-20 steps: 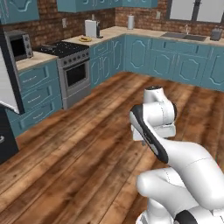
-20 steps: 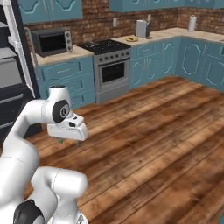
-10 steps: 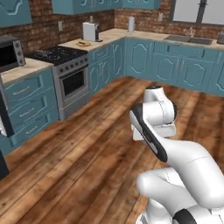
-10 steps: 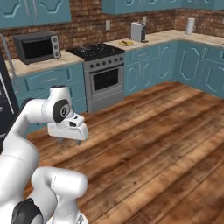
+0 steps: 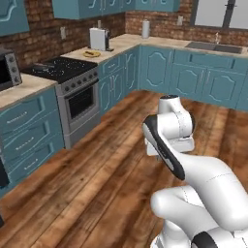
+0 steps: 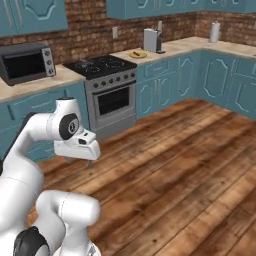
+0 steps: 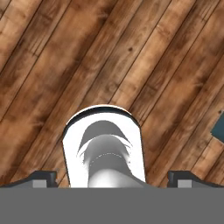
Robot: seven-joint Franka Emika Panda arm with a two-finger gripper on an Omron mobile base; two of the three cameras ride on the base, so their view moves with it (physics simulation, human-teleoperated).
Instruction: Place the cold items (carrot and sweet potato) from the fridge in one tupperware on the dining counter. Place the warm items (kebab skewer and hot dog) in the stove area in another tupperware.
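Stove area (image 5: 60, 70) sits ahead of you against the brick wall: black cooktop with ring burners over a steel oven front (image 6: 114, 102), beige counter on both sides. From the right base view you see something thin and pale lying on the cooktop (image 6: 86, 63) near its back left corner; it is too small to tell whether that is the kebab skewer. On the counter stretch just beyond the stove, a small yellowish plate (image 6: 137, 54) holds a dark bit of food that may be a hot dog, though you cannot be sure at this size. Behind the plate, by the wall, stands a white coffee machine. Further along that counter, near the corner, a paper towel roll (image 5: 145, 29) stands upright. A microwave (image 6: 26, 62) sits on the counter on the other side of the stove.

Your gripper (image 7: 111, 177) points down at bare wooden floor (image 7: 131, 52), its fingertips (image 7: 43, 177) spread as wide as they go, with nothing between them. The arm (image 5: 169, 140) is folded close over the base, well apart from the stove.
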